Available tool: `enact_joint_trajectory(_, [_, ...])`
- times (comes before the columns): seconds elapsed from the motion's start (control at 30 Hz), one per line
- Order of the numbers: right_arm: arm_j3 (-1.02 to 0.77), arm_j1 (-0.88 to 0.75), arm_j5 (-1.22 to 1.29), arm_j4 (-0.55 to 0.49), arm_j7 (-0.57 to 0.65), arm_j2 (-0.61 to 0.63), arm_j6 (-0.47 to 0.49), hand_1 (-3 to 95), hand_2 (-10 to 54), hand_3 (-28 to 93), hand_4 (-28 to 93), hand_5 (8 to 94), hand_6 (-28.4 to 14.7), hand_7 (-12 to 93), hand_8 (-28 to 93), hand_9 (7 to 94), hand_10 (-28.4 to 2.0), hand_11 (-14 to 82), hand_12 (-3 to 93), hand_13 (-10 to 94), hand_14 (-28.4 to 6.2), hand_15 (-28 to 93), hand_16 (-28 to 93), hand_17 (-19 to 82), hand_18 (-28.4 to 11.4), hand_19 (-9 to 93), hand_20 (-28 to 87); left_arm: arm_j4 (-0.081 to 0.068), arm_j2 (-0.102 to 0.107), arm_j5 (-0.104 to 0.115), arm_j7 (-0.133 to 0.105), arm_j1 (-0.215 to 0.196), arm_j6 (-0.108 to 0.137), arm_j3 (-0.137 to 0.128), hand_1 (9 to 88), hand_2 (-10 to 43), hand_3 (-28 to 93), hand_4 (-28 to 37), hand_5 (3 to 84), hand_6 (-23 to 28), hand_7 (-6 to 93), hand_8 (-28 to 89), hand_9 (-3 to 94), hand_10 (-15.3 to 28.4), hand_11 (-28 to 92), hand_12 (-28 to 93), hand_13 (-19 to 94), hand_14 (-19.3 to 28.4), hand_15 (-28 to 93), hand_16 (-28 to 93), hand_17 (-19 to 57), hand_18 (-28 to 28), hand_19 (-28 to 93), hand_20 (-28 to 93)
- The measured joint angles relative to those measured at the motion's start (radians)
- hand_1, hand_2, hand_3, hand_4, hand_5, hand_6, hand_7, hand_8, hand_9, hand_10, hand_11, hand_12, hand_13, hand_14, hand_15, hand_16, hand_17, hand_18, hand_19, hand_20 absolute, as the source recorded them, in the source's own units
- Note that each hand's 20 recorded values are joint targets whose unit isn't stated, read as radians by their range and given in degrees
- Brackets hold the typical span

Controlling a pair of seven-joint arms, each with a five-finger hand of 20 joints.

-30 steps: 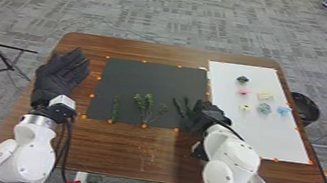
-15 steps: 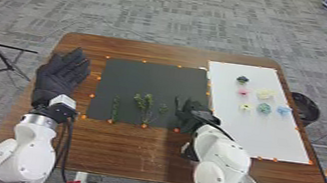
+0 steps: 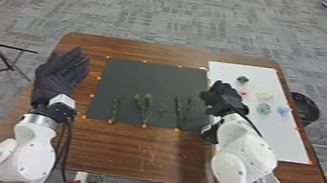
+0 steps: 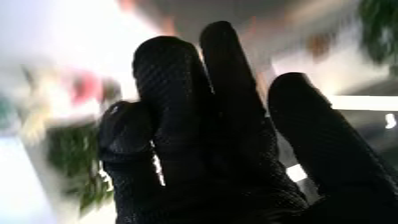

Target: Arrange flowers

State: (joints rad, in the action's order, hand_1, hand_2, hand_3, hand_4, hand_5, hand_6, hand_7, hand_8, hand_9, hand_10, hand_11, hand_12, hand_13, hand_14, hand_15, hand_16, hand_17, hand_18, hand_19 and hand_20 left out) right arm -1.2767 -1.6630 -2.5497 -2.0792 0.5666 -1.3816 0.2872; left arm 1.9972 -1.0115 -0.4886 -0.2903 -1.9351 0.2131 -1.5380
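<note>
- Left hand (image 3: 61, 77): over the table's left edge, black fabric glove, fingers straight and lightly spread, nothing in it.
- Table (image 3: 117, 149): brown wood, smooth grain, rounded corners.
- Black mat (image 3: 149, 75): flat, matte, dark rectangle, orange markers along its edges.
- Thin green stem (image 3: 114, 108): near the mat's near left corner. Likely feather-light, bendy; pinch mid-length, don't drag.
- Branched green sprig (image 3: 147, 108): mat's near edge, around the middle, leafy tops toward the far edge. Forked, uneven; probably soft tips, firmer stalk, so take it low where the branches meet. Could snag on its neighbour.
- Dark green stems (image 3: 182, 112): mat's near edge, toward the right corner. Narrow, upright-looking strips; should be light, may roll or slide under a gloved fingertip.
- Right hand (image 3: 223, 98): over the white board's left edge, by the flower heads. Wrist view: fingers mostly straight, small gaps, nothing pinched that I can see.
- White board (image 3: 270, 138): smooth, pale rectangle, probably slippery under light pieces.
- Dark blue flower head (image 3: 243, 79): toward far edge, small, compact. Pinch from the sides.
- Pink flower head (image 3: 243, 91): just nearer, beside the hand. Likely soft, easily squashed.
- Cream flower head (image 3: 265, 94): right of pink, wider, ruffled; grip under the petals.
- Teal flower head (image 3: 264, 108), pale blue flower head (image 3: 284, 112): side by side, pale blue by the board's right edge; rounded, fluffy, delicate.
</note>
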Motion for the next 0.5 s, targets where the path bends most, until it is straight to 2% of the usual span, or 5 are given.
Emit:
enact_joint_trajectory(0.07, [-0.037, 0.007, -0.030, 0.019, -0.079, 0.026, -0.075, 37.6, 8.1, 72, -20, 61.9, -8.1, 11, -9, 59.0, -17.4, 9.3, 13.9, 66, -13.7, 62, 28, 39, -23.5, 89, 31, 0.001, -0.001, 0.000, -0.001, -0.001, 0.000, -0.004, 25.5, 14.2, 72, -28.3, 45.9, 8.4, 12.7, -10, 35.6, 13.8, 19, 8, 27, 14.8, 22, -4, -6.0, 14.1, 35, 8])
enact_joint_trajectory(0.13, [-0.060, 0.027, -0.040, 0.044, -0.098, 0.053, -0.082, 38.9, 4.6, 73, -20, 59.7, -8.8, 9, -9, 55.1, -16.8, 8.4, 12.9, 66, -13.9, 64, 28, 38, -23.6, 88, 31, 0.001, -0.001, 0.000, -0.002, -0.003, 0.000, -0.007, 25.6, 14.2, 72, -28.3, 45.9, 8.3, 12.7, -10, 35.7, 13.7, 19, 8, 27, 14.8, 22, -4, -6.0, 14.1, 35, 8])
enact_joint_trajectory(0.2, [-0.071, 0.057, -0.042, 0.071, -0.070, 0.078, -0.033, 40.9, 0.9, 73, -20, 58.0, -9.3, 8, -9, 51.7, -16.8, 7.6, 12.2, 63, -14.3, 66, 28, 37, -23.7, 88, 31, 0.001, -0.001, 0.000, -0.002, -0.005, 0.000, -0.008, 25.6, 14.2, 72, -28.3, 45.8, 8.2, 12.6, -10, 35.7, 13.7, 19, 8, 27, 14.8, 22, -4, -6.0, 14.1, 35, 8])
enact_joint_trajectory(0.37, [-0.137, 0.094, -0.018, 0.089, 0.010, 0.097, 0.218, 45.2, -6.7, 75, -21, 54.7, -8.5, 7, -8, 48.9, -15.5, 7.8, 11.5, 61, -14.3, 68, 28, 36, -23.9, 87, 32, 0.001, 0.000, -0.001, -0.002, -0.004, -0.006, -0.008, 25.6, 14.3, 71, -28.3, 45.7, 8.2, 12.4, -10, 35.5, 13.5, 19, 8, 26, 14.4, 21, -4, -5.9, 14.0, 34, 8])
enact_joint_trajectory(0.5, [-0.163, 0.093, -0.021, 0.109, 0.003, 0.112, 0.242, 47.9, -9.4, 75, -22, 52.2, -8.6, 7, -9, 47.1, -15.1, 7.6, 11.3, 60, -14.4, 69, 27, 35, -23.9, 85, 34, 0.001, 0.000, -0.001, -0.002, -0.002, -0.014, -0.007, 25.6, 14.3, 71, -28.3, 45.6, 8.1, 12.4, -10, 35.5, 13.5, 19, 8, 26, 14.3, 21, -4, -6.0, 14.0, 34, 8])
